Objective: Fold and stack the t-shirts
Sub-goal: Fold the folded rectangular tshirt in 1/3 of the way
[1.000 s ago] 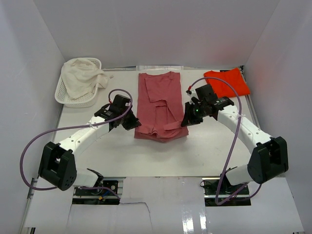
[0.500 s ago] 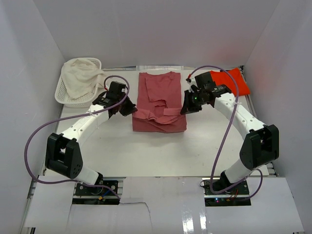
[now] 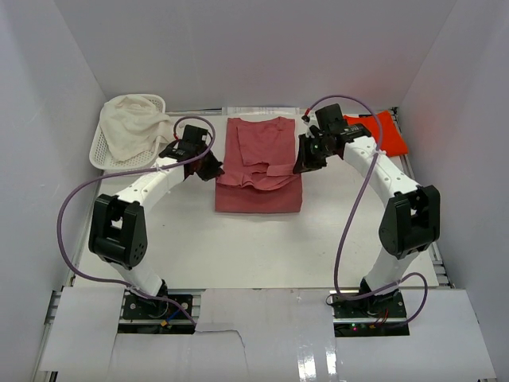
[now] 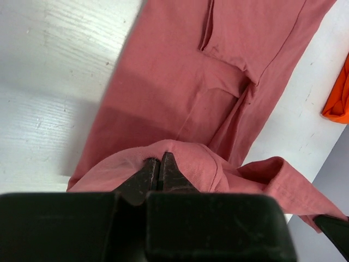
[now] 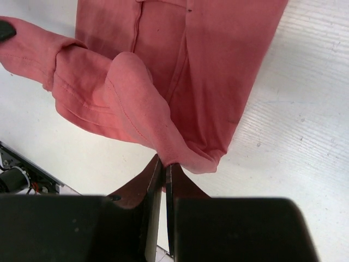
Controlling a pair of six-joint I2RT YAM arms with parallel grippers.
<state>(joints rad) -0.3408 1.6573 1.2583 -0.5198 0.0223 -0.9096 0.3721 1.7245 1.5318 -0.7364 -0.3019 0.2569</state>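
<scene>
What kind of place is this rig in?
Likely a robot lab cell: plain white panels box in a white tabletop, with a dusty-rose cotton t-shirt and white plastic lattice basket as props.

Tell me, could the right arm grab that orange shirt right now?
Probably not yet: the orange shirt lies uncovered close by, but the right fingers are shut on the rose shirt.

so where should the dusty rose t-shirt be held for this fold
Probably by the two side corners of its free end, one pinch coming in from each flank. The dusty rose t-shirt is partly folded over, its free end lifted, so moving both corners together should carry that end over evenly. The left gripper and right gripper are shut on bunched cloth at those spots.
</scene>
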